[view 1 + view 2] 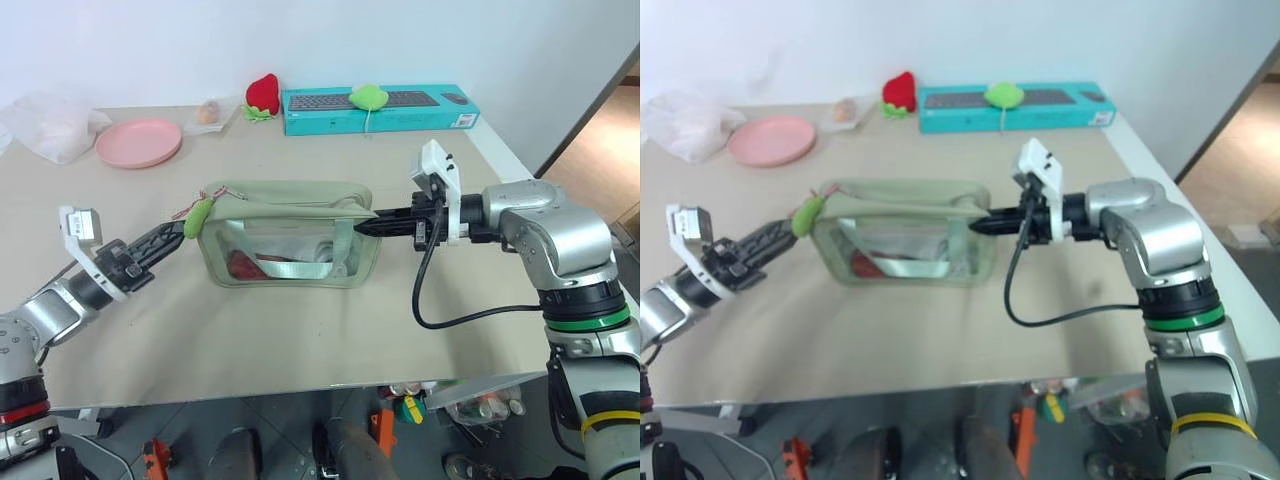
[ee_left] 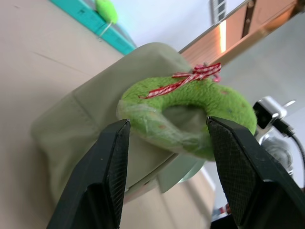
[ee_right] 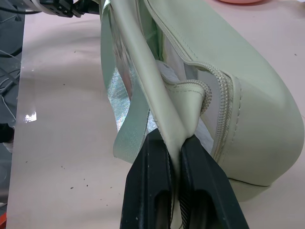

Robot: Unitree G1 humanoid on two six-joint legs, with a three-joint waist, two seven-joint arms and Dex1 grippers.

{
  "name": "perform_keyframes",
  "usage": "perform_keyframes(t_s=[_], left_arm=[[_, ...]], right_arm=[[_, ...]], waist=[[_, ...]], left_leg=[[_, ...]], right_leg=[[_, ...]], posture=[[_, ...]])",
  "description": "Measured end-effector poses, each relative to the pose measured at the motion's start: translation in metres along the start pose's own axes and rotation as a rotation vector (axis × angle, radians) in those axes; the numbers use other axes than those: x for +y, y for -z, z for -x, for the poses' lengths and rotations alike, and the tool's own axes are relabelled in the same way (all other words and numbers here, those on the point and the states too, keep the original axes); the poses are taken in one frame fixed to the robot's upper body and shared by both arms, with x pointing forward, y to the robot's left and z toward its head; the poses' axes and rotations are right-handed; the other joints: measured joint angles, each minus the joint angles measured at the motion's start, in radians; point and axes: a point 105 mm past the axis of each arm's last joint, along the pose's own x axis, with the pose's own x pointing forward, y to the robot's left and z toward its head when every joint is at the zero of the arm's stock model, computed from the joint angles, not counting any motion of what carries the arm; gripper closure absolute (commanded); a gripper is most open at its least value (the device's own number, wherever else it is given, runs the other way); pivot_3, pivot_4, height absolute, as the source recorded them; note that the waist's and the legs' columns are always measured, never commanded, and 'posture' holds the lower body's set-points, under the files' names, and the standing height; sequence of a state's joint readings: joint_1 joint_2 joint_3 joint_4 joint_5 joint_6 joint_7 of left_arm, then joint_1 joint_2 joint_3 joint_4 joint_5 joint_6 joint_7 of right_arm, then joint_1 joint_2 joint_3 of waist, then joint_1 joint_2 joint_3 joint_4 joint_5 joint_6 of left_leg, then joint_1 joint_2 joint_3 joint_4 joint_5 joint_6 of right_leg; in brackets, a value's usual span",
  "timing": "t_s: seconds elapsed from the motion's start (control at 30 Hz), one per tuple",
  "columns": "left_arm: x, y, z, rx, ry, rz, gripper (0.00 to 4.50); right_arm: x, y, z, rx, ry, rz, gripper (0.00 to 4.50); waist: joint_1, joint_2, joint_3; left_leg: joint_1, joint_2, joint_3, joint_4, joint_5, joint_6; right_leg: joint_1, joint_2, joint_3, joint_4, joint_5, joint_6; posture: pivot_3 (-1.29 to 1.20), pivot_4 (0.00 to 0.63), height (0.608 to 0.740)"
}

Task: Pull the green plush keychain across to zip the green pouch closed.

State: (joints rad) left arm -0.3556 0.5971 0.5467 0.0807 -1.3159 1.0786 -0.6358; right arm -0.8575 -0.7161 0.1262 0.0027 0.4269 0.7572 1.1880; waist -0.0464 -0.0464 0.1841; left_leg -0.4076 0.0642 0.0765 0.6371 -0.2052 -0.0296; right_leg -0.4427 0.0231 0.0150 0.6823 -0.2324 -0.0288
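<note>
Bracing the green pouch point(image 1: 285, 235) with my right gripper point(image 1: 366, 226), I keep its fingers pressed together on a fold of fabric at the pouch's right end, beside the zipper. The pouch sits mid-bench point(image 1: 300, 330), its long side across my view. At its left end hangs the green plush keychain point(image 2: 186, 119), a curled ring of fuzz tied with a thin red-and-white cord point(image 2: 190, 78).

My left gripper point(image 1: 175, 233) reaches in from the left with its fingers point(image 2: 107, 176) spread, one on each side of the plush. In the left wrist view the fingers are still wide apart, so I judge I am framing it rather than pinching it (close, but not a hold).

To do this well, I should close squarely on the body of the plush, not the cord, which looks too thin to hold. Then the pull ought to run straight along the zipper line toward my right gripper, low and level, so the slider follows. The right hold must stay firm as the anchor; if that end lifts or slides, the soft pouch will likely bunch and the zipper may jam.
</note>
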Motion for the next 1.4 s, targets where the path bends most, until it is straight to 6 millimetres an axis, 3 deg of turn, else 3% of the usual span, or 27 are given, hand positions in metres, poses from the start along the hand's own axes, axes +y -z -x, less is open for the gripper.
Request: perform_keyframes(t_s=[0.1, 0.27, 0.3, 0.5, 0.67, 0.8, 0.93, 0.97, 1.17, 1.3, 1.4], left_arm=[[-0.006, -0.002, -0.006, 0.000, 0.036, 0.006, 2.60], [-0.009, -0.001, -0.012, -0.009, 0.062, 0.019, 4.31], [-0.011, -0.003, -0.014, -0.011, 0.069, 0.013, 4.45], [-0.016, -0.013, -0.020, -0.035, 0.079, -0.025, 4.45], [-0.044, -0.029, -0.044, -0.034, 0.183, -0.102, 4.45], [-0.064, -0.019, -0.067, 0.031, 0.260, -0.144, 4.45], [-0.062, -0.002, -0.080, 0.118, 0.241, -0.171, 4.45], [-0.060, 0.001, -0.081, 0.130, 0.236, -0.178, 3.84], [-0.050, -0.011, -0.087, 0.089, 0.189, -0.208, 1.87], [-0.049, -0.027, -0.084, 0.029, 0.185, -0.209, 1.87], [-0.052, -0.046, -0.070, -0.028, 0.185, -0.222, 1.87]], right_arm=[[-0.001, 0.001, 0.000, 0.001, 0.007, -0.008, 4.50], [-0.001, 0.001, 0.000, 0.001, 0.012, -0.010, 4.50], [-0.001, 0.001, 0.000, 0.001, 0.012, -0.010, 4.50], [0.000, 0.000, -0.001, -0.008, 0.005, -0.012, 4.50], [0.000, -0.001, -0.001, -0.012, 0.004, -0.013, 4.50], [0.000, -0.001, -0.002, -0.020, 0.006, -0.014, 4.50], [0.000, -0.002, -0.003, -0.023, 0.011, -0.016, 4.50], [0.000, -0.002, -0.003, -0.024, 0.011, -0.016, 4.50], [0.002, -0.002, -0.003, -0.027, 0.016, -0.019, 4.50], [0.004, -0.002, -0.004, -0.029, 0.013, -0.021, 4.50], [0.004, -0.002, -0.004, -0.030, 0.012, -0.022, 4.50]], waist=[[0.000, 0.000, 0.000], [0.000, 0.000, 0.000], [0.000, 0.000, 0.000], [0.000, 0.000, 0.000], [0.000, 0.000, 0.000], [-0.001, 0.000, 0.000], [-0.002, 0.000, 0.000], [-0.001, 0.000, 0.000], [0.000, 0.000, 0.000], [-0.001, 0.000, 0.000], [-0.001, 0.000, 0.000]], left_leg=[[0.000, 0.000, 0.000, 0.000, 0.000, 0.000], [0.000, -0.001, 0.000, 0.000, 0.000, 0.000], [0.000, -0.001, 0.000, 0.000, 0.000, 0.000], [0.000, -0.001, 0.000, 0.000, 0.000, 0.000], [0.000, -0.001, 0.000, 0.000, 0.000, 0.000], [0.000, -0.001, 0.000, 0.000, 0.000, -0.001], [0.000, 0.000, 0.000, -0.001, 0.001, -0.001], [0.000, 0.000, 0.000, -0.001, 0.001, -0.001], [0.000, 0.000, 0.000, 0.000, 0.001, -0.002], [0.000, 0.000, 0.000, 0.000, 0.001, -0.002], [0.000, 0.001, 0.000, -0.001, 0.001, -0.002]], right_leg=[[0.000, 0.000, 0.000, 0.000, 0.000, 0.000], [0.000, 0.000, 0.000, 0.000, 0.000, 0.000], [0.000, 0.000, 0.000, 0.000, 0.000, 0.000], [0.000, 0.000, 0.000, 0.000, 0.000, 0.000], [0.000, 0.000, 0.000, 0.000, 0.000, 0.001], [0.001, 0.000, 0.001, 0.000, 0.000, 0.001], [0.000, 0.002, 0.001, 0.000, 0.000, 0.001], [0.000, 0.002, 0.001, 0.000, 0.000, 0.001], [0.000, 0.002, 0.000, 0.000, 0.001, 0.000], [0.000, 0.002, 0.001, 0.000, 0.001, 0.000], [0.000, 0.003, 0.001, 0.000, 0.001, 0.000]], posture=[[0.00, 0.150, 0.740], [0.00, 0.150, 0.740], [0.00, 0.150, 0.740], [0.00, 0.150, 0.740], [0.00, 0.150, 0.740], [0.00, 0.150, 0.740], [0.00, 0.150, 0.740], [0.00, 0.150, 0.740], [0.00, 0.150, 0.740], [0.00, 0.150, 0.740], [0.00, 0.150, 0.740]])
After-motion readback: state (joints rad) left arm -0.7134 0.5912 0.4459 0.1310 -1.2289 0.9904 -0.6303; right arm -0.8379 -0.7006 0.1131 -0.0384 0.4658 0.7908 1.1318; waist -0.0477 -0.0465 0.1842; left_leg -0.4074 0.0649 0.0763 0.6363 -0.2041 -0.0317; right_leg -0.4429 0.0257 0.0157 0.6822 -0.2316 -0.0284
